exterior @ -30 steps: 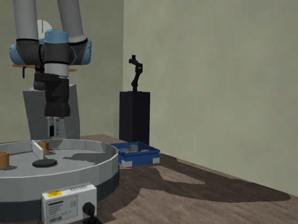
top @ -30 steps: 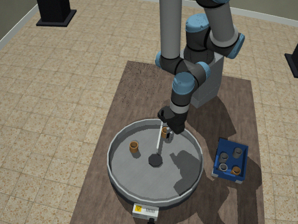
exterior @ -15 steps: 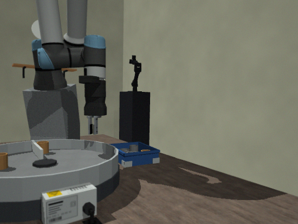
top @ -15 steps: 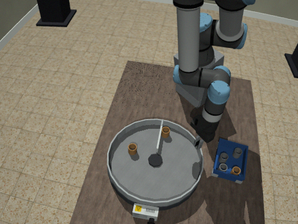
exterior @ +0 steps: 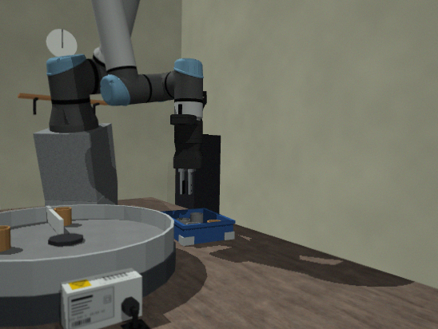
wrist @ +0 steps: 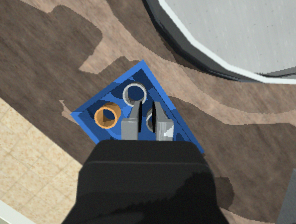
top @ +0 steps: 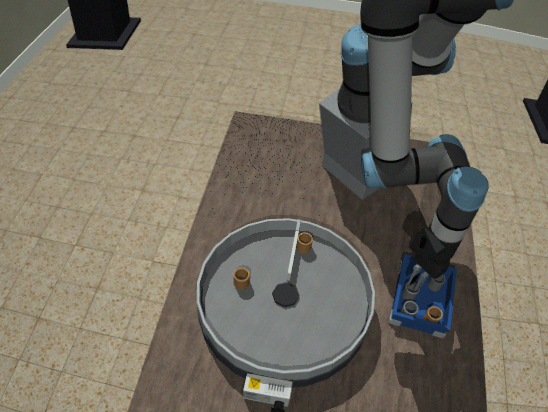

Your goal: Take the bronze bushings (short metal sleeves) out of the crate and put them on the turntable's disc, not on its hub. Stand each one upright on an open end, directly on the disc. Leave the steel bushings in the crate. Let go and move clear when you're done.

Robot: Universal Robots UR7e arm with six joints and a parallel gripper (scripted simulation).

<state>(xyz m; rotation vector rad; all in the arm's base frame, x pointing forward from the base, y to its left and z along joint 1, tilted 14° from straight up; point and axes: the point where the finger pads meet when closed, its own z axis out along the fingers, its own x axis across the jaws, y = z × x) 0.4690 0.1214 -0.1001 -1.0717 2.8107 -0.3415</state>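
Note:
Two bronze bushings (top: 241, 278) (top: 304, 242) (exterior: 4, 238) (exterior: 63, 216) stand upright on the turntable's grey disc (top: 310, 310) (exterior: 104, 231), clear of the dark hub (top: 285, 294) (exterior: 65, 239). The blue crate (top: 397, 300) (exterior: 204, 232) (wrist: 110, 89) holds one bronze bushing (top: 433, 313) (exterior: 213, 220) (wrist: 107, 116) and steel bushings (top: 411, 307) (exterior: 196, 216) (wrist: 134, 93). My gripper (top: 414, 280) (exterior: 186, 192) (wrist: 147, 110) hangs above the crate, pointing down, fingers slightly apart and empty. A steel bushing shows partly between them, lower down.
The turntable has a raised rim and a white divider bar (top: 293, 247). A control box (top: 267, 387) (exterior: 101, 297) sits at its front. The robot's grey pedestal (top: 342, 145) stands at the back of the table. A black pillar stands behind the crate.

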